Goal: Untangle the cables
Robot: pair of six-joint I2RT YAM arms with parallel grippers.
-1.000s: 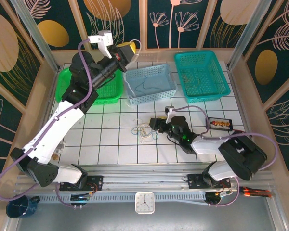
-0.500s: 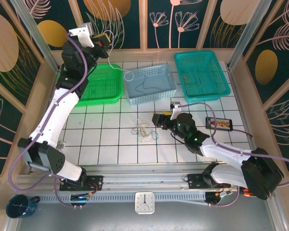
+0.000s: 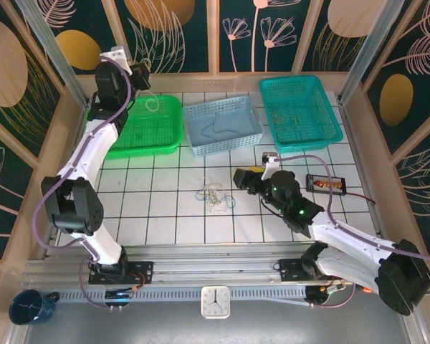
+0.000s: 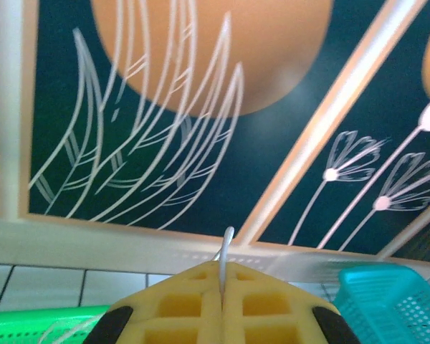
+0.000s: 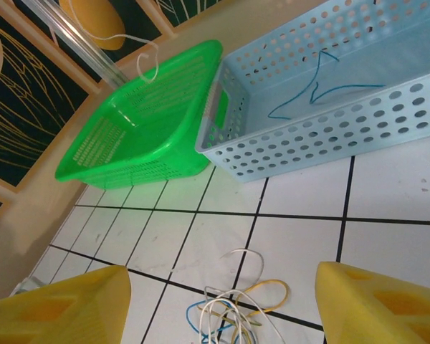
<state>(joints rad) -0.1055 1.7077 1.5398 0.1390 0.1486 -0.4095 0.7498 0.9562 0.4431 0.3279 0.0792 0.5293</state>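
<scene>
Cables (image 3: 213, 197) just ahead of right claw (image 3: 238, 177)

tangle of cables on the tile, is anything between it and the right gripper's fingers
Nothing visible does. The tangle of cables lies on bare white tile just ahead of the right gripper, whose fingers stand open toward it. The blue basket sits beyond the tangle.

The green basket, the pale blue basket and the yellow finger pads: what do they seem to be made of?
Green basket: probably moulded plastic, slightly glossy, by its fine grid of holes and even colour. Pale blue basket: probably plastic too, smooth, with rows of round holes. Yellow finger pads: perhaps matte plastic with recessed pockets; a softer material cannot be excluded.
</scene>
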